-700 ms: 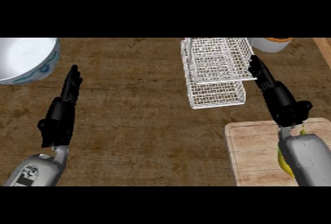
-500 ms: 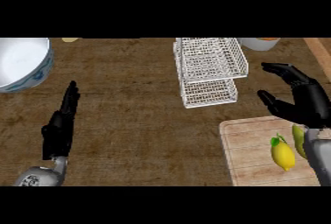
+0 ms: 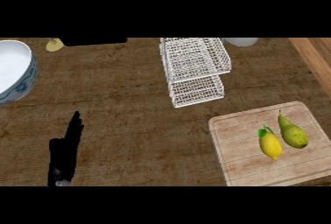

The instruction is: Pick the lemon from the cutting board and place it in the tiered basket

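A yellow lemon (image 3: 271,145) with a green leaf lies on the pale wooden cutting board (image 3: 242,148) at the lower right of the head view. A green pear (image 3: 292,134) lies just to its right on the same board. The white wire tiered basket (image 3: 194,70) stands at the top middle, beyond the board. My left hand (image 3: 65,151) shows at the lower left, open with fingers straight and pointing away, far from the lemon. My right hand is out of the view.
A large white and blue bowl (image 3: 14,70) sits at the left edge. A small yellowish object (image 3: 54,44) and a white container (image 3: 241,41) stand at the back. The counter's wooden right edge (image 3: 318,57) runs along the upper right.
My right hand and forearm have left the view, uncovering the lemon and pear. The view has shifted, so the board and basket sit more to the left and my left hand shows lower.
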Controlling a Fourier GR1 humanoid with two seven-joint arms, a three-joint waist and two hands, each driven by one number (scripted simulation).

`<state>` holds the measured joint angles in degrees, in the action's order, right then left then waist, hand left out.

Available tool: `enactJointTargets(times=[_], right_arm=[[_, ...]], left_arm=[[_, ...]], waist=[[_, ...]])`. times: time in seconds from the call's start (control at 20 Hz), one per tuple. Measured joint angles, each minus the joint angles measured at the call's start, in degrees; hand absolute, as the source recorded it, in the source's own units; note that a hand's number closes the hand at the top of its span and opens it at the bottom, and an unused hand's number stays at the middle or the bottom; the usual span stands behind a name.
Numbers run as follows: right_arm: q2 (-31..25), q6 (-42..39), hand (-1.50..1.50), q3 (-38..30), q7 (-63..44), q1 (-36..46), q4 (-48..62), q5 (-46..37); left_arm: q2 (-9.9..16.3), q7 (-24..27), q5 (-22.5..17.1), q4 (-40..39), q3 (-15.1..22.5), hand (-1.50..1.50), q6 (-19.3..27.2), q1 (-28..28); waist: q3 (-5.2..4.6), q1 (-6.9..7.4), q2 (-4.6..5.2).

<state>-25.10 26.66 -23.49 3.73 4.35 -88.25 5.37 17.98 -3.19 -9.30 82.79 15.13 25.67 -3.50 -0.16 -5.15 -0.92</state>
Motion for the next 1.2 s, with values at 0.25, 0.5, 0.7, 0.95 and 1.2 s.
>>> enactJointTargets(times=[0.25, 0.5, 0.7, 0.95, 1.2], right_arm=[[2.97, -0.36, -1.50, -1.39, -4.22, -14.95, -16.83, 0.55], [-1.97, -6.35, -1.50, 2.87, -16.89, -26.29, -25.86, -3.27], [-7.49, -10.39, -1.50, 6.11, -27.22, -33.60, -33.50, -9.47], [-14.06, -14.24, -1.50, 8.45, -43.31, -37.98, -42.27, -18.88], [-17.30, -16.92, -1.50, 14.15, -59.94, -32.15, -46.30, -27.68]], left_arm=[[-1.16, 2.96, -0.16, -0.37, 0.29, 0.00, -1.62, -0.61], [-0.97, 3.67, -0.32, 0.28, 0.18, 0.00, -2.55, -0.92], [-0.87, 3.52, -0.38, 0.71, 0.35, 0.00, -3.20, -0.92], [-1.57, 4.16, 0.12, 0.00, 0.90, 0.00, -3.75, 0.03], [-1.30, 3.62, 0.26, -0.61, 0.81, 0.00, -5.19, 1.10]], waist=[[0.11, 1.66, 0.14], [-0.02, 2.73, 0.41], [-0.13, 3.45, 0.74], [-0.11, 4.65, 1.06], [0.04, 6.20, 1.20]])
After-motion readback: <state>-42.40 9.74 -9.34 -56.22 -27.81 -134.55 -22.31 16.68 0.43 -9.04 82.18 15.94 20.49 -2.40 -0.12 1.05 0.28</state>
